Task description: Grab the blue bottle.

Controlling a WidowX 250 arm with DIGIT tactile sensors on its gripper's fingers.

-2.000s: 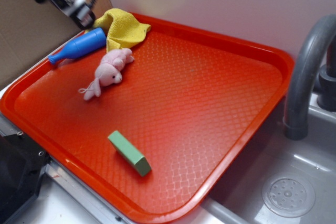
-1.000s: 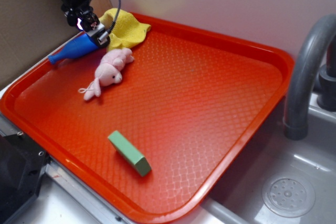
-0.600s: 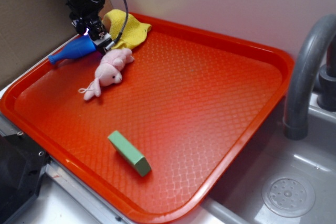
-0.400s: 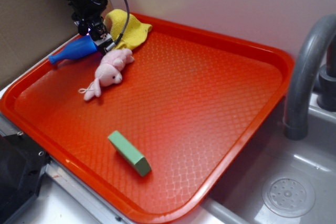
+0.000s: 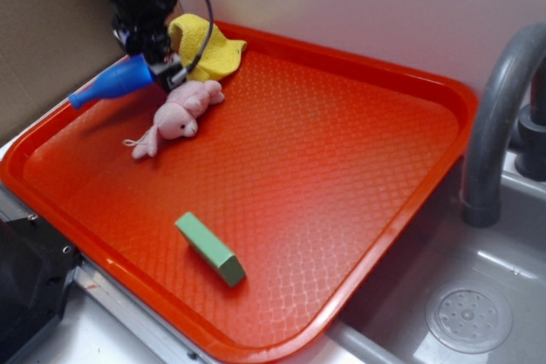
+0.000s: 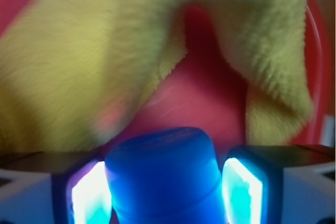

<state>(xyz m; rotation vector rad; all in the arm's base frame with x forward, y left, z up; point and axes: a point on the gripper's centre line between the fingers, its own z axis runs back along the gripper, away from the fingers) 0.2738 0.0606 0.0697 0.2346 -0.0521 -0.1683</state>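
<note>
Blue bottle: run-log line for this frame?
phase: grasp | hand: shut on blue bottle base | bottle: neck left, over tray edge | adjacent: yellow cloth, pink plush

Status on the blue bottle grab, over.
End effector shut on blue bottle, fingers on both sides. Bottle near tray's back left corner. Yellow cloth just behind, pink plush beside; neither blocking.

Bottle [image 5: 115, 81] lies between gripper [image 5: 153, 59] fingers, seemingly before cloth [image 5: 203, 47].
</note>
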